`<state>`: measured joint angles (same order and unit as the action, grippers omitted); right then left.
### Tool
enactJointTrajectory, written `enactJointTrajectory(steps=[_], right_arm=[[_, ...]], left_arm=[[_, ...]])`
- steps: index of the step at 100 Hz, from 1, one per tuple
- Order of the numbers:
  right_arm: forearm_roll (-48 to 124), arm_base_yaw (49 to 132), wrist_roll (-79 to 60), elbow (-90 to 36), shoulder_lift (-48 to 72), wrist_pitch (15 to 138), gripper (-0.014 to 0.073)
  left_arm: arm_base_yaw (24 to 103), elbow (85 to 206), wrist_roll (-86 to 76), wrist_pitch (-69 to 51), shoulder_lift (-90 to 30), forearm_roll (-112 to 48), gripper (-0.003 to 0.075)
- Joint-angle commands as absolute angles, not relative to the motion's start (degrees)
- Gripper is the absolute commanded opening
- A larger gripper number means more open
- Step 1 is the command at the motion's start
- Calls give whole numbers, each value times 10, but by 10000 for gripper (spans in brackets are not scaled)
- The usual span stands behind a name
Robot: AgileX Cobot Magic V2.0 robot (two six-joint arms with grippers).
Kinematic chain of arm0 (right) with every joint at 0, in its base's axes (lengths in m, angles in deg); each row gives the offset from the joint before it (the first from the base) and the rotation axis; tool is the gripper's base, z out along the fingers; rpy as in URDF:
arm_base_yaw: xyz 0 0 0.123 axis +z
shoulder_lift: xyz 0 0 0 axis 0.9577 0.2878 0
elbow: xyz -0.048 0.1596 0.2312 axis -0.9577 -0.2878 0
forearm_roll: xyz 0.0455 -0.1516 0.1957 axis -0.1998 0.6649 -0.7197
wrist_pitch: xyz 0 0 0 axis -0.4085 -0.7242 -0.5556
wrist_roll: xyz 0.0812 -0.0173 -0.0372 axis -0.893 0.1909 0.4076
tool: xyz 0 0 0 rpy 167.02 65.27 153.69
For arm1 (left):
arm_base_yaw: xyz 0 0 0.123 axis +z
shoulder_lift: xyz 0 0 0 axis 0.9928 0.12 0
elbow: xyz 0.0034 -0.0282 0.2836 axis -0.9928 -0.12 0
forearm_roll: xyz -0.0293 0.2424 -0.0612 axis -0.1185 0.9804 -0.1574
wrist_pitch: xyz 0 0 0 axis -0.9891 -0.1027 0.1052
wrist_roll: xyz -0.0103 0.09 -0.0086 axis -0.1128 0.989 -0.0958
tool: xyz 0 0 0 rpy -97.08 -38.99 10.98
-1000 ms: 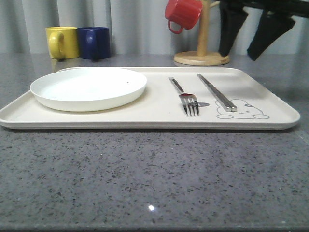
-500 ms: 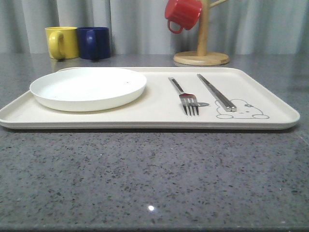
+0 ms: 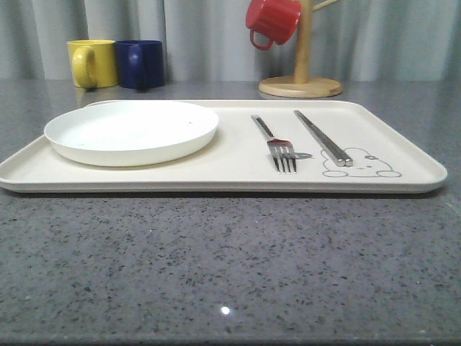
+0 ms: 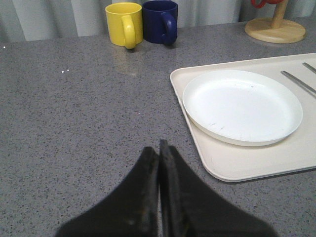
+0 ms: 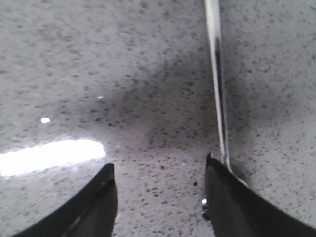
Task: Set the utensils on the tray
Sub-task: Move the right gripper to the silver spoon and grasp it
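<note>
Grey speckled stone makes up the worktop, and on it we see the cream tray with its rabbit drawing near one corner. Taking the tray as our landmark: the white plate sits inside it at the end away from the rabbit, the fork lies flat near its middle, and the chopsticks lie side by side between the fork and the rabbit, their near ends touching the drawing. Beyond the tray's far rim stand the yellow mug and the blue mug, just beside each other, and the round wooden stand with the red mug hanging on it.

Our left gripper hovers over bare worktop beside the tray's plate end, its fingers pressed together on nothing. Our right gripper hangs low over the worktop with its fingers part open and empty; the metal spoon lies flat on the stone, its handle running just past one fingertip. We cannot tell how the spoon lies in relation to the tray.
</note>
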<state>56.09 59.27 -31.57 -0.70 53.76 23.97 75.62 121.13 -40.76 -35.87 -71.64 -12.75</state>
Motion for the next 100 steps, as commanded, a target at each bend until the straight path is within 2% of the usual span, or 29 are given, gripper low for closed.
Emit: enactJointTrajectory(steps=[1, 41, 87, 94, 100], right_arm=[[573, 577, -308, 6, 523, 254, 414], [573, 543, -308, 6, 535, 275, 414], [570, 543, -308, 6, 582, 277, 412], [569, 543, -308, 6, 583, 279, 370], [569, 543, -308, 6, 583, 280, 269]], left_arm=[[754, 1226, -414, -318, -711, -131, -19], [754, 1226, -414, -318, -711, -131, -19], [754, 1226, -414, -318, -711, -131, -19], [754, 1226, -414, -318, -711, -131, -19], [754, 1226, -414, -318, -711, -131, -19]])
